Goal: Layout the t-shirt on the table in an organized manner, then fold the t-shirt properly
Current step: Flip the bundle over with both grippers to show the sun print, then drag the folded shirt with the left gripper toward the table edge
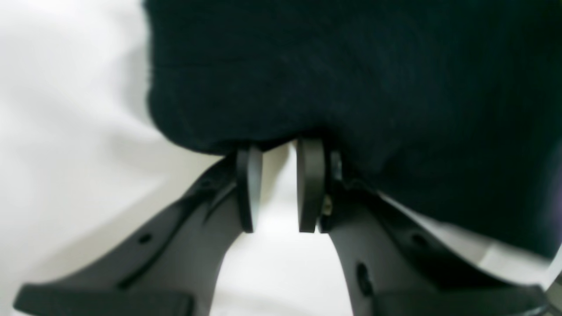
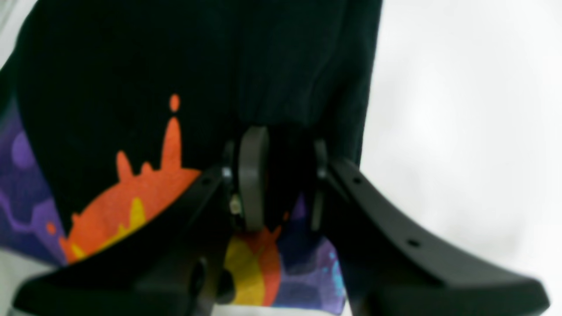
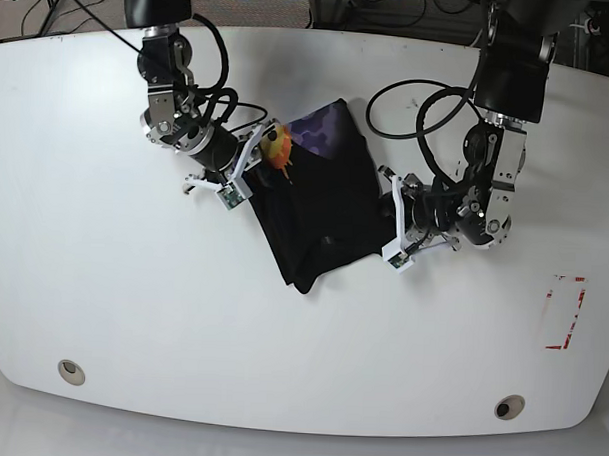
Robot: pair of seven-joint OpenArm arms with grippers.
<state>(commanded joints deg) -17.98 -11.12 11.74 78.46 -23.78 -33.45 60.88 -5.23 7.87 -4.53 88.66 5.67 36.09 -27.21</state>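
Observation:
The black t-shirt (image 3: 320, 214) lies bunched in a narrow, partly folded shape mid-table (image 3: 132, 302), its orange-yellow graphic (image 3: 278, 147) and purple patch showing at the far end. My right gripper (image 3: 248, 176) is at the shirt's left edge. In its wrist view that gripper (image 2: 285, 136) stands over the graphic (image 2: 131, 206) with its fingers apart and black cloth between them. My left gripper (image 3: 387, 223) is at the shirt's right edge. In its own view, the left gripper (image 1: 280, 147) is open, fingertips touching the t-shirt's hem (image 1: 351, 79), with white table (image 1: 66, 131) showing in the gap.
A red-marked patch (image 3: 565, 312) sits near the table's right edge. Two round grey holes (image 3: 71, 371) (image 3: 509, 406) are near the front edge. Black cables (image 3: 429, 102) loop from both arms over the far half of the table.

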